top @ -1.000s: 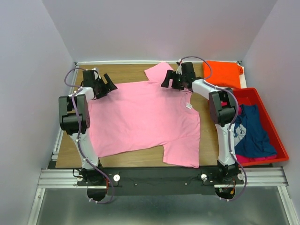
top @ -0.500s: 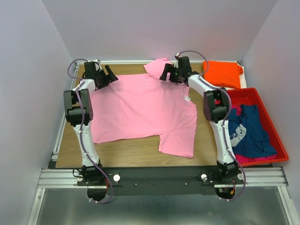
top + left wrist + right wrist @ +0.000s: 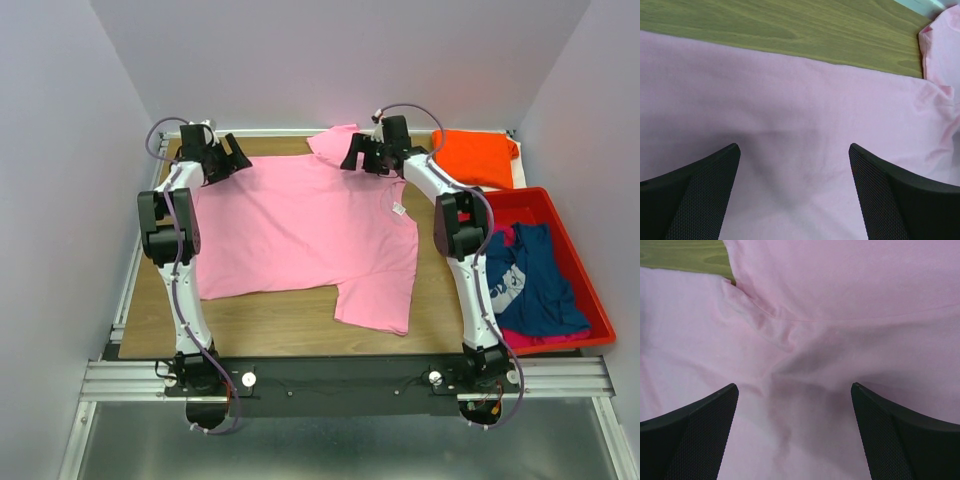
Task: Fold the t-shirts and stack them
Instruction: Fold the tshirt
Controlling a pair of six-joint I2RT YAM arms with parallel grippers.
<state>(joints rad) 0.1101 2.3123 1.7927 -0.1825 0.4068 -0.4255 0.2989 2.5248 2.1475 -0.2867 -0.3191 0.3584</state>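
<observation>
A light pink t-shirt (image 3: 300,225) lies spread flat on the wooden table (image 3: 290,325), one sleeve bunched at the far edge (image 3: 335,142). My left gripper (image 3: 234,160) hovers over the shirt's far left corner; in the left wrist view (image 3: 794,148) it is open with pink cloth (image 3: 790,100) between the fingers. My right gripper (image 3: 354,160) is at the far sleeve seam; in the right wrist view (image 3: 794,387) it is open over wrinkled pink cloth (image 3: 840,285). A folded orange tee (image 3: 475,155) lies at the far right. A navy tee (image 3: 530,280) and a magenta one (image 3: 545,338) lie in the bin.
A red plastic bin (image 3: 580,250) stands at the right edge of the table. A white tag (image 3: 397,210) shows on the pink shirt. Bare wood shows along the near edge and at the far left corner (image 3: 270,145). Grey walls close in on three sides.
Both arms have reached farther toward the back edge, and the pink shirt has slid away from the near edge with them. Little has moved in the last half second.
</observation>
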